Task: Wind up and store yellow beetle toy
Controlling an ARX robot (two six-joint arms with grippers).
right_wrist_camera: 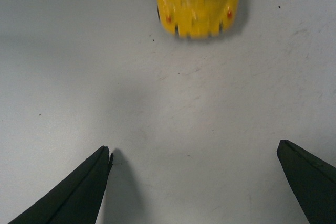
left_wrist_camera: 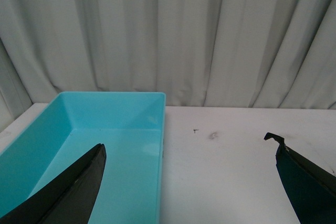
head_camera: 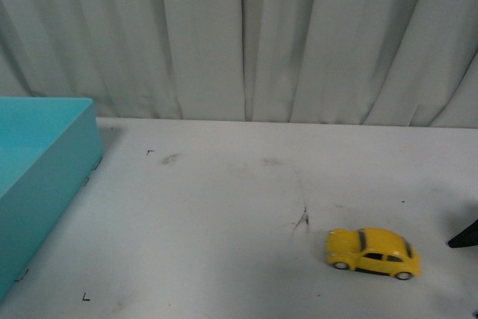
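The yellow beetle toy is recorded standing on its wheels on the white table, at the near right and side-on in the front view. The right gripper is noted with jaws spread wide and grasping nothing, close to the toy but apart from it. The left gripper is likewise spread and unloaded, with one finger over the teal bin at the table's left.

Picture edges cut off part of the blurred yellow beetle toy and the teal bin.
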